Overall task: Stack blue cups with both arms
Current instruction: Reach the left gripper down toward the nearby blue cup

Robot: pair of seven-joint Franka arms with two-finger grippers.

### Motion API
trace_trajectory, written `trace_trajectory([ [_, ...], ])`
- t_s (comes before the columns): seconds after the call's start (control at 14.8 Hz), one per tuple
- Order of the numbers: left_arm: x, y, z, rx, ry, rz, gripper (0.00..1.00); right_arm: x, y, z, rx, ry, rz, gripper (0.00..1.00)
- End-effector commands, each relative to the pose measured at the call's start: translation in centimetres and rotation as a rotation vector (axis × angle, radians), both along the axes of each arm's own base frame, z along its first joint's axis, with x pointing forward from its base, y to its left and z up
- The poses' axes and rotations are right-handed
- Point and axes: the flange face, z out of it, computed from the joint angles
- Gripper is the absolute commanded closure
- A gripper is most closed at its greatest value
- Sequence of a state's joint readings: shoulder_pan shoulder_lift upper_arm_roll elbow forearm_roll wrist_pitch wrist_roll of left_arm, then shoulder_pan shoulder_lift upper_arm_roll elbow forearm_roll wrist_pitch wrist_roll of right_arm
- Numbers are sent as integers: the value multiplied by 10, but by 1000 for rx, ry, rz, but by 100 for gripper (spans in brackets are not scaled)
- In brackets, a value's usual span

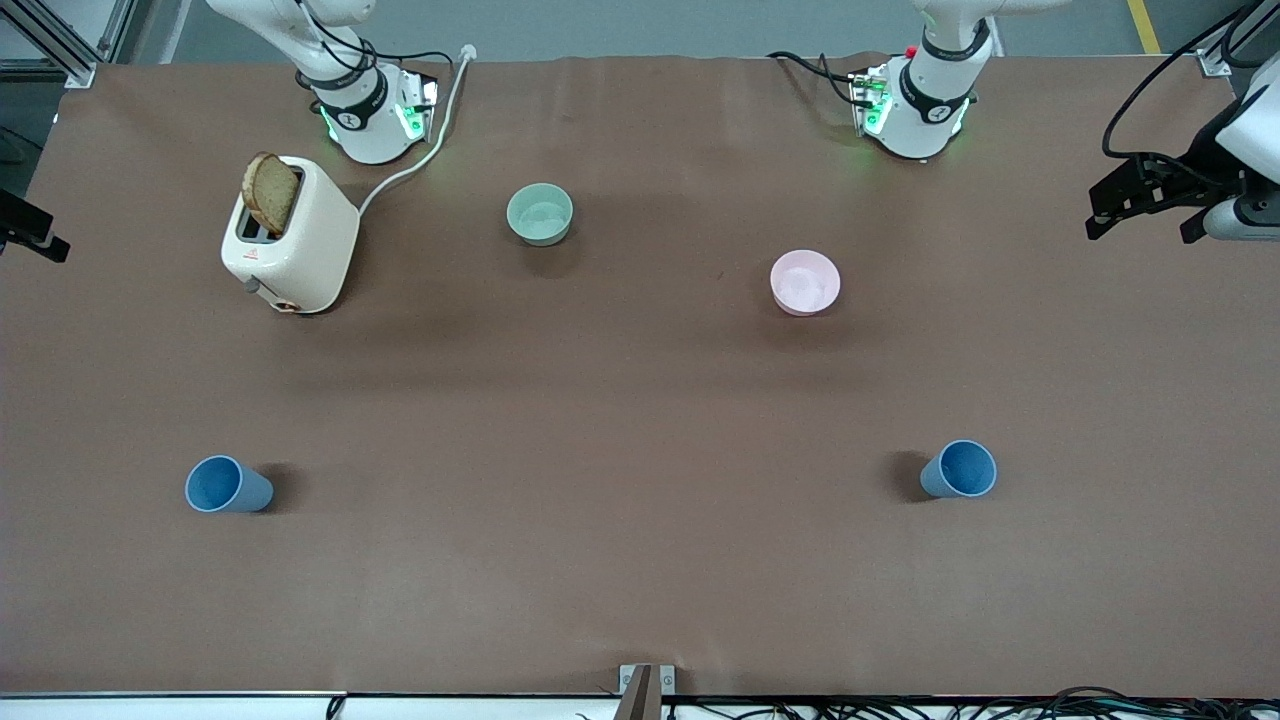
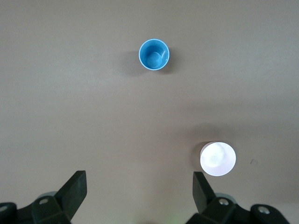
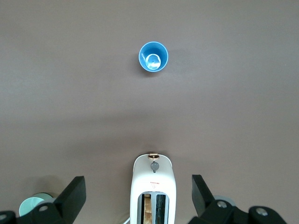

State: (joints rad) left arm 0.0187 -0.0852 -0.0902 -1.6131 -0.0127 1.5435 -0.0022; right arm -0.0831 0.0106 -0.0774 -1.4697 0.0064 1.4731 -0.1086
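Two blue cups stand upright on the brown table, both near the front camera. One (image 1: 228,485) is toward the right arm's end and shows in the right wrist view (image 3: 153,56). The other (image 1: 960,470) is toward the left arm's end and shows in the left wrist view (image 2: 154,54). My left gripper (image 2: 138,184) is open and empty, held high beside the pink bowl; it shows at the front view's edge (image 1: 1145,222). My right gripper (image 3: 138,186) is open and empty, held high over the toaster; only part of it shows in the front view (image 1: 35,235).
A cream toaster (image 1: 290,240) with a bread slice stands near the right arm's base, its cord running to the table's edge. A mint-green bowl (image 1: 540,213) and a pink bowl (image 1: 805,282) sit nearer the bases than the cups.
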Motion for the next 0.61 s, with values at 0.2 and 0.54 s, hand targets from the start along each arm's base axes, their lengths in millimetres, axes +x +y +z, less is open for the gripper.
trace_trajectory([
  [0.2,24,5,-1,7,1,-1,0,-2,-2,3,12,-2,-7,0],
  [0.54,91,19,-103,-9,-9,20,0,-2,-5,2,12,-3,-1,0],
])
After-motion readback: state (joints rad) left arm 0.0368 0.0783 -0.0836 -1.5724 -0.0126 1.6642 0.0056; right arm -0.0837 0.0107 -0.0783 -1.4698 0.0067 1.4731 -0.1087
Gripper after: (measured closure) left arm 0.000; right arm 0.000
